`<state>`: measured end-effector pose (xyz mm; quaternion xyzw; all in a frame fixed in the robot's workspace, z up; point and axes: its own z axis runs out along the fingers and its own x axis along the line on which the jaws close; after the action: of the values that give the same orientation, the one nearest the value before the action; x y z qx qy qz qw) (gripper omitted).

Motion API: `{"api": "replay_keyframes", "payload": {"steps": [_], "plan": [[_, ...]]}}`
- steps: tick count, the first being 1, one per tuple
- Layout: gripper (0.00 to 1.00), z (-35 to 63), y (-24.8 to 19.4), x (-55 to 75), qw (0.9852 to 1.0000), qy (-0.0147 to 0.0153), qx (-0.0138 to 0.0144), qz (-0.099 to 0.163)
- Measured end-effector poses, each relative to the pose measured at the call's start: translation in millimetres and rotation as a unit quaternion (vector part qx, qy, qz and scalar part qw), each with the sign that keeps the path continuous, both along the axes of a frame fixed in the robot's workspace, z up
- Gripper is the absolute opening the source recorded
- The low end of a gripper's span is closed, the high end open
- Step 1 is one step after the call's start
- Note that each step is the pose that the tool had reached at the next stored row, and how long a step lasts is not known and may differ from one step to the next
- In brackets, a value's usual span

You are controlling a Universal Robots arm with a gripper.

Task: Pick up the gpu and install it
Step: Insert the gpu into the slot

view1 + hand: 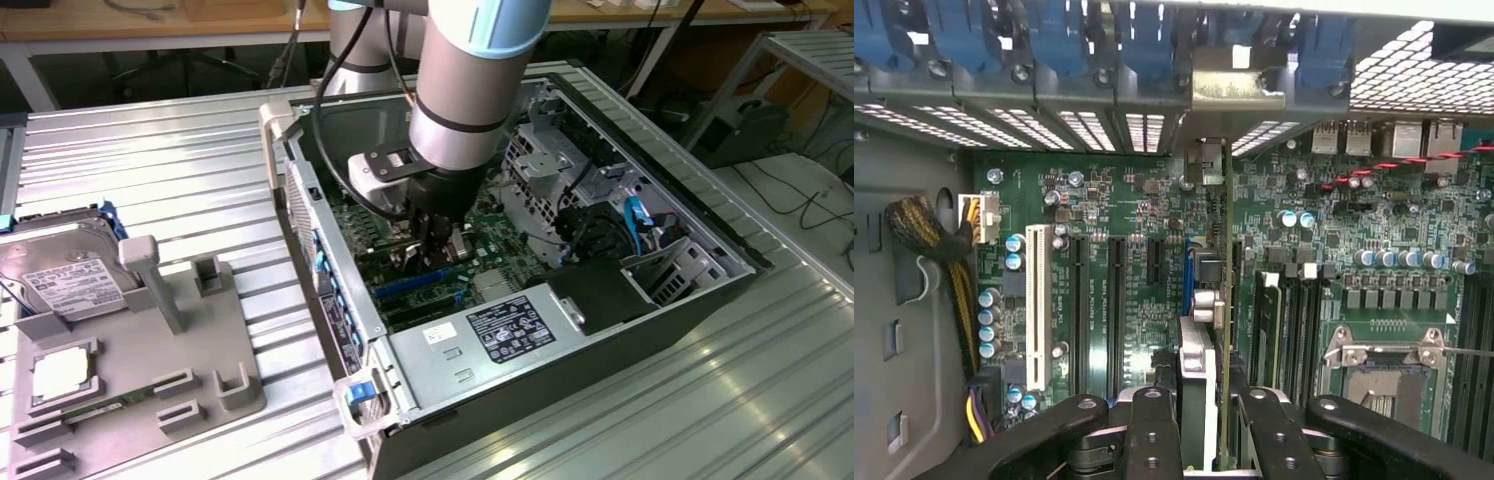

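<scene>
The gpu (1226, 270) stands edge-on over the motherboard (1104, 200) inside the case (561, 405).

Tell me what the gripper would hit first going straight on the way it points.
The gpu held in the gripper would probably meet the expansion slots on the motherboard first; depth is unclear.

Arm (467, 90) steep, wrist downward, hand (447, 248) low, fingers (1152, 430) tight on the gpu (1197, 370).

Gpu (1199, 380): thin card seen edge-on, standing upright on its long edge over the motherboard (1104, 200) expansion slots. Its silver bracket end faces the rear slot openings. It is clamped on both faces by the gripper (1204, 435). Whether it is seated cannot be determined.
</scene>
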<state>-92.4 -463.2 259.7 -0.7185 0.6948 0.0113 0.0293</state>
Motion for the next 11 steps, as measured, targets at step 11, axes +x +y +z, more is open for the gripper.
{"api": "replay_keyframes", "payload": {"steps": [11], "plan": [[0.28, -4.2, 0.0, -3.0, 1.0000, 0.0017, 0.0000, 0.001]]}}
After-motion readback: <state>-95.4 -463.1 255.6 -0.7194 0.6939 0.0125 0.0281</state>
